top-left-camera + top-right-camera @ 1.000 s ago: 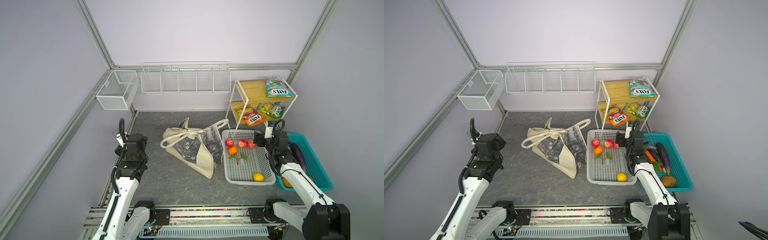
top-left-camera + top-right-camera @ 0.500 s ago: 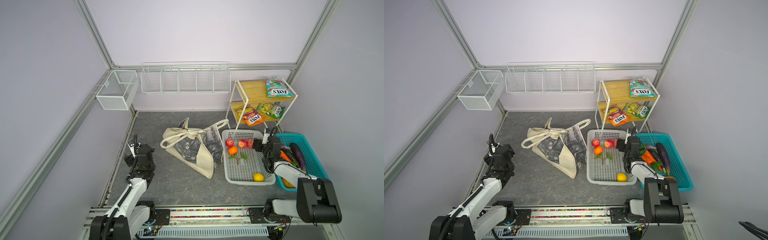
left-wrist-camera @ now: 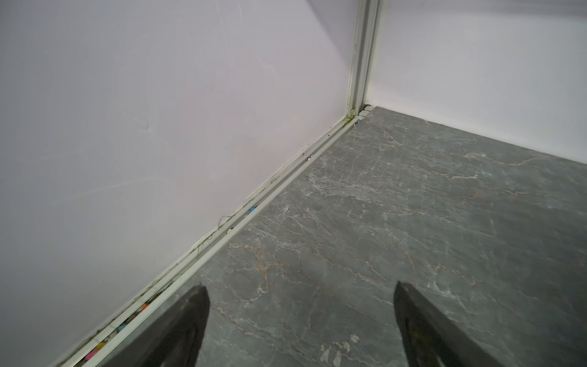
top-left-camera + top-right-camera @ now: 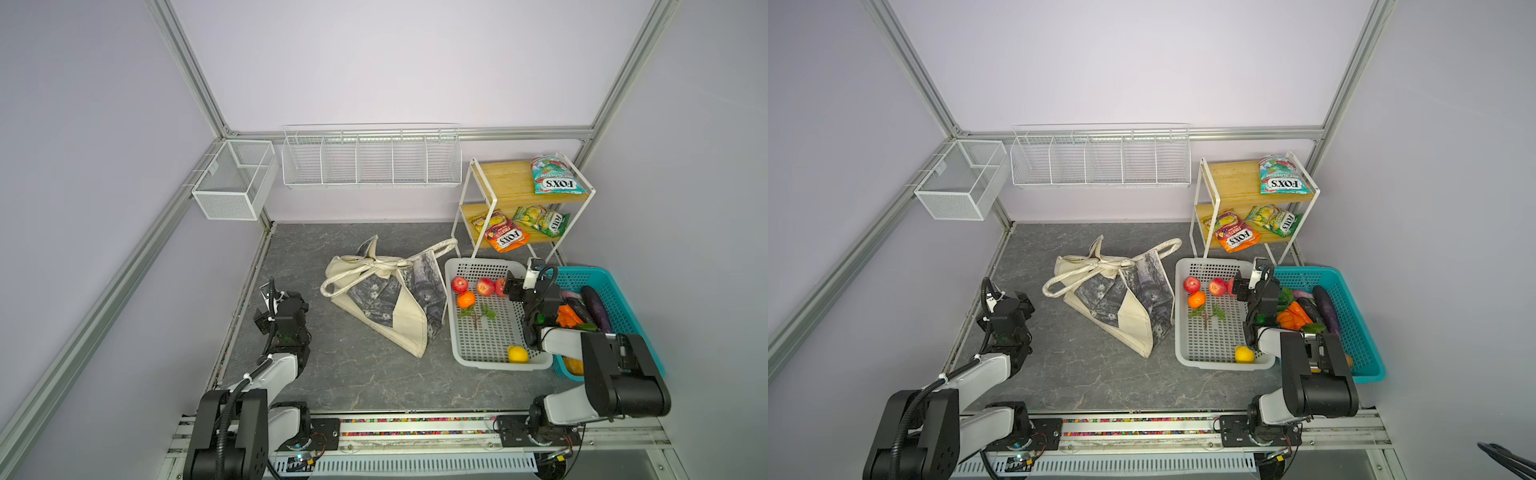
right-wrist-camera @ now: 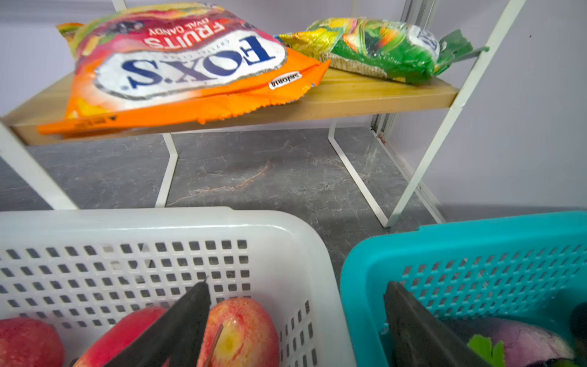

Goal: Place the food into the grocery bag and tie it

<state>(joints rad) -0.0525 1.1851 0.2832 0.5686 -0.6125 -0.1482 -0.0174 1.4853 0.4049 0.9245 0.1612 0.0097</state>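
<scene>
Both arms have folded back and down toward the near rail since a second ago, when they stood taller over the grey marble-look bench point(image 4: 353, 374); nothing else has shifted. The left claw point(image 3: 300, 286) now sits low at the bench's left edge, jaws spread wide with only bare bench between them, facing the far left corner. The right claw point(image 5: 297, 282) is equally wide and empty. It straddles the neighbouring walls of the white perforated plastic basket point(image 4: 490, 365) and the teal plastic basket point(image 4: 582, 272), with one finger over a red apple point(image 5: 244, 330). The soft cream canvas tote bag point(image 4: 386, 307) lies slumped mid-bench, just left of the white basket, its long cream handles point(image 4: 376, 266) drawn into what looks like a knot. Yet the apples and the round yellow fruit point(image 4: 518, 354) lie in the white basket, and the teal-and-red FOX'S packet point(image 4: 555, 174) rests atop the white-framed wooden shelf point(image 4: 507, 178) at the far right. No dragon fruit shows; whether the bag holds it cannot be told. The retreat reads as parking the arms, with much food seemingly unpacked.
</scene>
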